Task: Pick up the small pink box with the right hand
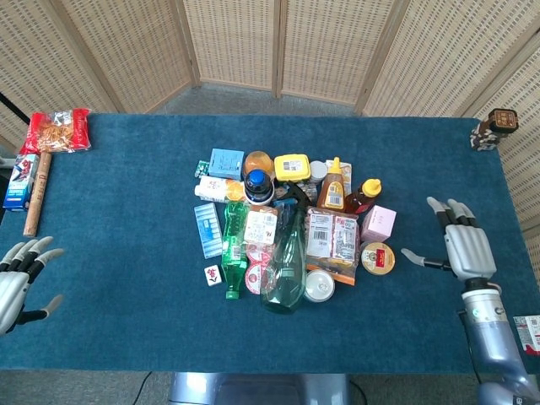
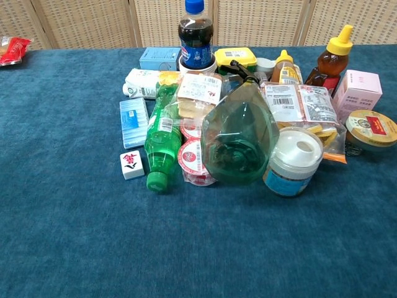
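Observation:
The small pink box (image 1: 379, 224) stands at the right edge of the pile of goods, beside a brown honey bottle (image 1: 364, 195) and just behind a round gold tin (image 1: 377, 257). In the chest view the pink box (image 2: 356, 92) shows at the far right. My right hand (image 1: 460, 247) hovers over the cloth to the right of the box, fingers spread, thumb pointing toward the tin, holding nothing. My left hand (image 1: 18, 283) is at the table's near left edge, fingers apart and empty. Neither hand shows in the chest view.
The pile holds a green spray bottle (image 1: 287, 261), a green bottle (image 1: 234, 253), a cola bottle (image 1: 258, 186), packets (image 1: 332, 236) and a white-lidded jar (image 1: 320, 285). A red snack bag (image 1: 56, 129) lies far left. A dark figurine (image 1: 492, 129) stands at the far right corner.

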